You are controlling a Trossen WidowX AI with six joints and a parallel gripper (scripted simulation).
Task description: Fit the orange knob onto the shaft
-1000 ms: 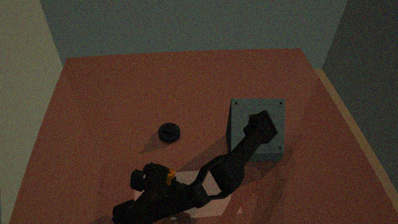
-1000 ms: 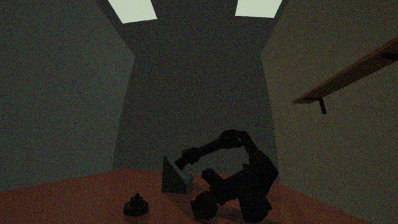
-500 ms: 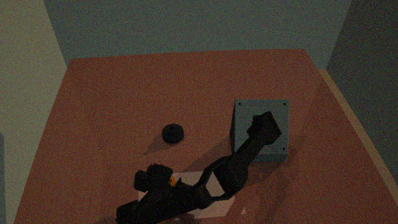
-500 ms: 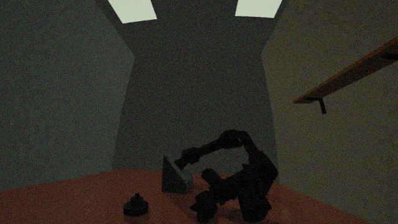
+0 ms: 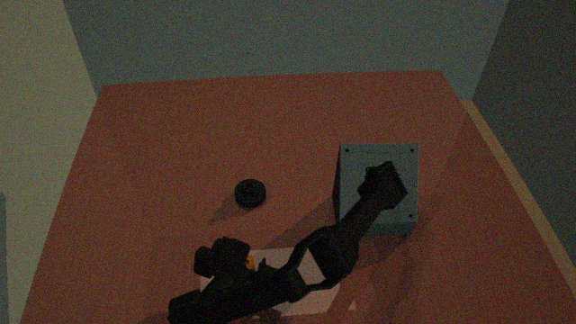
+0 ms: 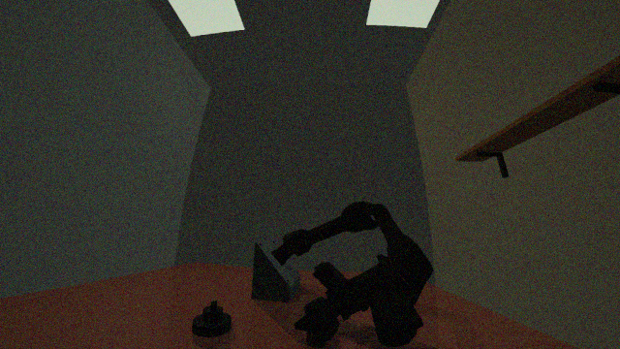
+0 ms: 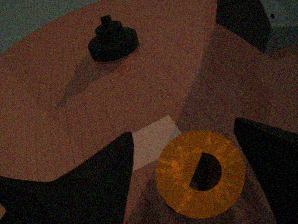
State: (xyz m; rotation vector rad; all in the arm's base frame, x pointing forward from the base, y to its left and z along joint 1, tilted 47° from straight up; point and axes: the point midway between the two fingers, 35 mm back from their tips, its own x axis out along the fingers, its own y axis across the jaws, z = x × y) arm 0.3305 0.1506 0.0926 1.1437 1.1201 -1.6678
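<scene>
The orange knob (image 5: 249,262) (image 7: 172,192) is between my fingers in the wrist view, its round end facing the camera. Its dark D-shaped hole shows, with the flat side on the left, slightly slanted. My gripper (image 7: 185,132) is open, with a visible gap between the left finger and the knob. Whether the knob rests on the table is not clear. The dark round pedestal (image 5: 250,194) (image 6: 211,325) (image 7: 114,46) stands away from the gripper, with its shaft (image 6: 213,304) (image 7: 105,20) upright and bare. The shaft's flat side cannot be seen. In the exterior view the knob is hidden.
A grey-blue box (image 5: 378,155) (image 6: 293,277) with a sloped face stands at the right in the top view, partly behind the arm. A pale rectangle (image 5: 279,255) (image 7: 150,142) lies on the red-brown table beneath the arm. A wooden shelf (image 6: 547,113) is on the wall.
</scene>
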